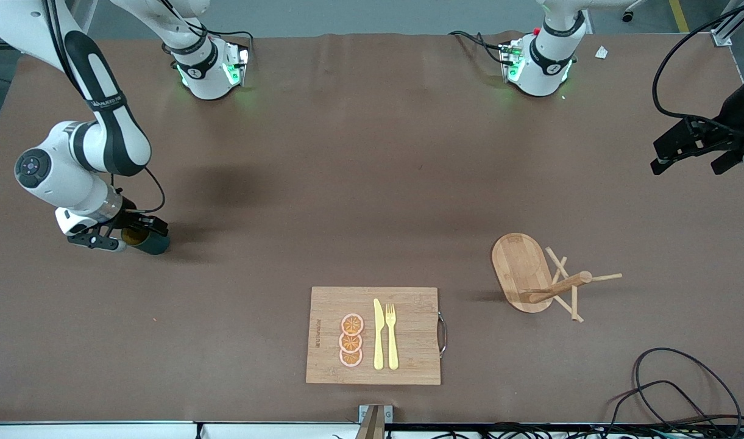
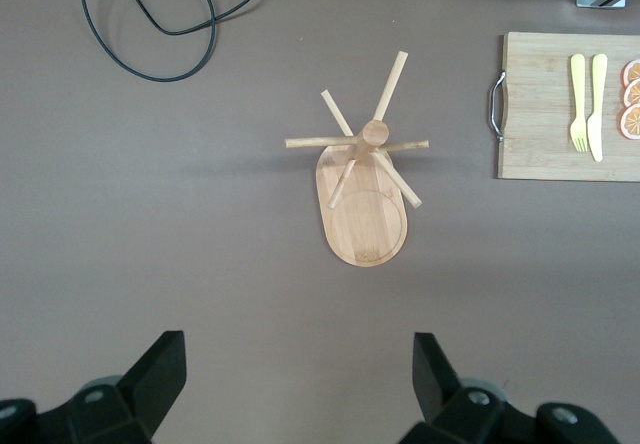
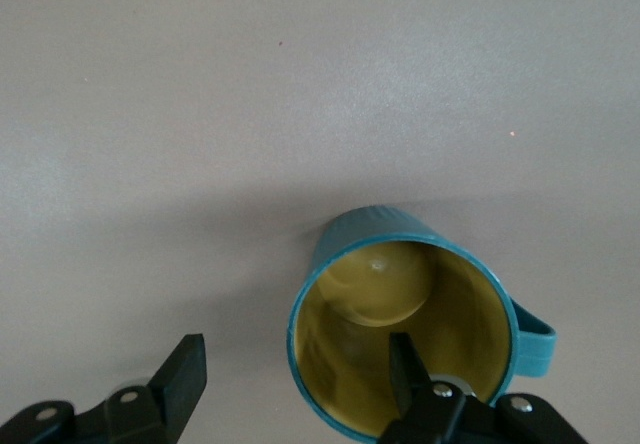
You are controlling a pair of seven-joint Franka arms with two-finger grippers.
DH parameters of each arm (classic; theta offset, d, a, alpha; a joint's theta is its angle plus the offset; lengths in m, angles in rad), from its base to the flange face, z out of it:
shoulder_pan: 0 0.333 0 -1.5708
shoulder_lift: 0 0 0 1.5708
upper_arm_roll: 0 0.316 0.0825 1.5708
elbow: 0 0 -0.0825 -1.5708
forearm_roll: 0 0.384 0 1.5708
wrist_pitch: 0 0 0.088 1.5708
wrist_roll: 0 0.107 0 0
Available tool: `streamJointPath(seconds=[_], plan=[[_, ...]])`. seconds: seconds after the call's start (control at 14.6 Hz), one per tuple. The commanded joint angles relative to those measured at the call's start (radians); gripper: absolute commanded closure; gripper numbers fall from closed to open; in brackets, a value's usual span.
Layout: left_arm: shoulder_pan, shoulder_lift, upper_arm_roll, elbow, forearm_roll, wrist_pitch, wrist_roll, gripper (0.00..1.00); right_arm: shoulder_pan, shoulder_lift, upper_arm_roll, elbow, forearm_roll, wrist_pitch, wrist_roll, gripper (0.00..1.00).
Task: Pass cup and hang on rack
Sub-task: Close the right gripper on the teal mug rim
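The dark teal cup [image 1: 154, 242] stands on the table at the right arm's end, its yellowish inside showing. My right gripper [image 1: 125, 235] is low at the cup and open. In the right wrist view one finger [image 3: 410, 374] is inside the cup [image 3: 370, 289] and the other finger [image 3: 183, 369] is outside its wall; the handle [image 3: 535, 349] points away from the jaws. The wooden rack [image 1: 521, 268] stands toward the left arm's end and also shows in the left wrist view [image 2: 365, 219]. My left gripper [image 1: 696, 163] is open and empty, up in the air over the table's edge at that end.
A wooden cutting board [image 1: 408, 360] lies near the front camera in the middle, with a yellow knife [image 1: 378, 335], a fork [image 1: 391, 335] and three orange slices [image 1: 351, 340] on it. Black cables [image 1: 670, 390] lie at the near corner at the left arm's end.
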Motion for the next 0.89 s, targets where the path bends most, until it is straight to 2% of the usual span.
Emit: streamJointPath(seconds=[0.0,0.48,0.82], plan=[[0.000,-0.011,0.005,0.001,-0.016,-0.005,0.001,0.00,-0.005,-0.003,0.007,-0.017,0.014,0.016,0.009,0.38],[0.003,-0.009,0.006,-0.001,-0.017,-0.006,0.007,0.00,-0.008,0.005,0.007,-0.018,0.014,0.017,0.007,0.71],[0.003,-0.009,0.006,-0.001,-0.017,-0.006,0.004,0.00,-0.008,0.005,0.007,-0.025,0.014,0.014,0.007,0.89]])
